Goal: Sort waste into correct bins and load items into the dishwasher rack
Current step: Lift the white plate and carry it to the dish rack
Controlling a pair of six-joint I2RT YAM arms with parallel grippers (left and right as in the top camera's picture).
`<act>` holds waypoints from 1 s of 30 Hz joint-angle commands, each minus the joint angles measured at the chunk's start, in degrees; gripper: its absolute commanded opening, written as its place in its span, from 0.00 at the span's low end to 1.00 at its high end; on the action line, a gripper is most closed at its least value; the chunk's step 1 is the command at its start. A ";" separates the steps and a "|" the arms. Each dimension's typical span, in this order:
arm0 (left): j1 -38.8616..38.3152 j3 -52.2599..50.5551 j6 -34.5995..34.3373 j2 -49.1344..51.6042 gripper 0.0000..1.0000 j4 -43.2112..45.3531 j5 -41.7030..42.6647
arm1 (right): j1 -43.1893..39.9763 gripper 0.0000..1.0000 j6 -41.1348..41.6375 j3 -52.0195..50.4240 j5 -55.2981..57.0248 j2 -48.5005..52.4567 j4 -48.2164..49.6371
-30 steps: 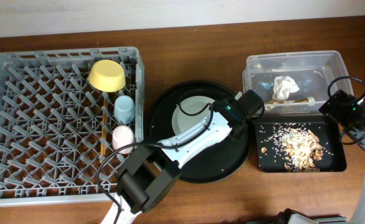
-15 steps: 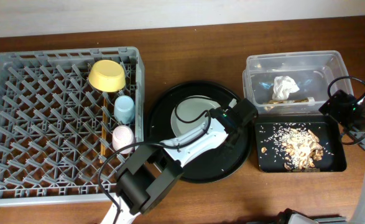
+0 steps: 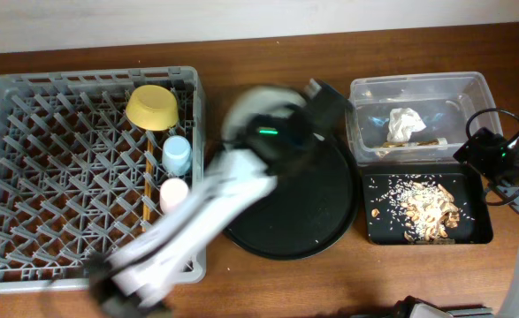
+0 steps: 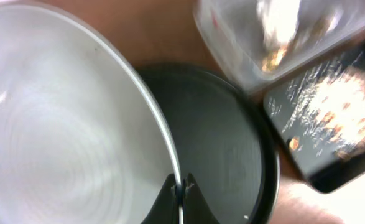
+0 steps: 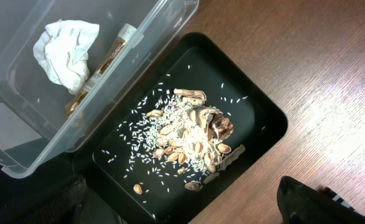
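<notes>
Left fingers [image 4: 173, 190]: closed on the rim of the plate [image 4: 64, 137], one finger on each face, thin edge between the tips. In the wrist view the plate spreads up and left from the grip, with its pale hollow face toward the camera. It is round, so it has no long axis. Round tray [image 4: 232, 143] lies below, right of the plate.

Overhead: left arm and plate [image 3: 259, 110] smeared by blur, over the tray's far-left edge, beside the rack [image 3: 64, 221]. Tilt not readable.

In the rack's right column: bowl [image 3: 151, 106], blue cup [image 3: 177, 155], pink cup [image 3: 172, 193], chopsticks [image 3: 145, 190] lying along the column.

Tub [image 5: 20, 81]: tissue [image 5: 67, 50], wrapper [image 5: 110, 56]. Black bin [image 5: 257, 112] alongside on the surface: scraps [image 5: 194, 140].

Right fingers [image 5: 319, 199]: dark shape at frame corner, opening not discernible.
</notes>
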 commanded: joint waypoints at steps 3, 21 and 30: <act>20.90 2.38 11.67 -12.81 0.00 -11.69 17.51 | -0.35 0.99 0.04 0.68 0.72 0.00 0.02; 68.57 -3.80 47.63 4.98 0.00 -33.86 74.44 | -0.35 0.99 0.04 0.68 0.72 0.00 0.02; 69.79 -7.21 49.55 10.93 0.00 -32.96 72.41 | -0.35 0.99 0.04 0.68 0.72 0.00 0.02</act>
